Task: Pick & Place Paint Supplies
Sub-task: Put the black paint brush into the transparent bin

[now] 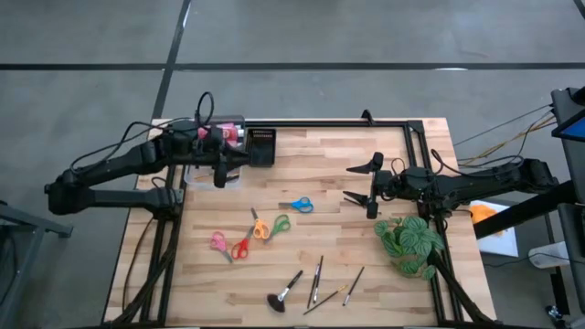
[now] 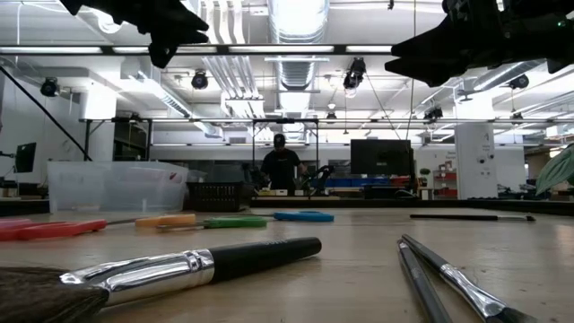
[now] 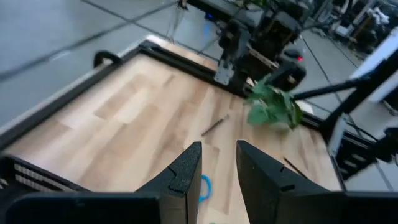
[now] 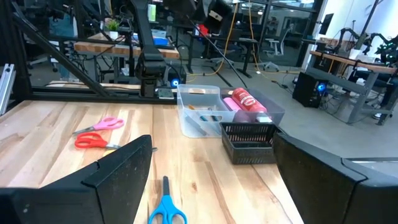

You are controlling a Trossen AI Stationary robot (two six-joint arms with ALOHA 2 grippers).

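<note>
On the pale wood-plank surface [image 1: 347,146], plastic-handled scissors [image 1: 296,204] and thin brushes [image 1: 317,280] lie loose. The left gripper [image 1: 222,175], jaws narrowly parted, hangs over the clear tub [image 4: 208,110]; the right gripper [image 1: 361,182] hovers spread.

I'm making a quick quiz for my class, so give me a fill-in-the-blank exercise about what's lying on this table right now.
1. The blue scissors lie nearest the ____ gripper.
2. The clear tub sits beside a ____ tray.
3. The right gripper hangs with its fingers ____.
4. The leafy plant is ____ in colour.

Missing words: right; black; open; green
</note>
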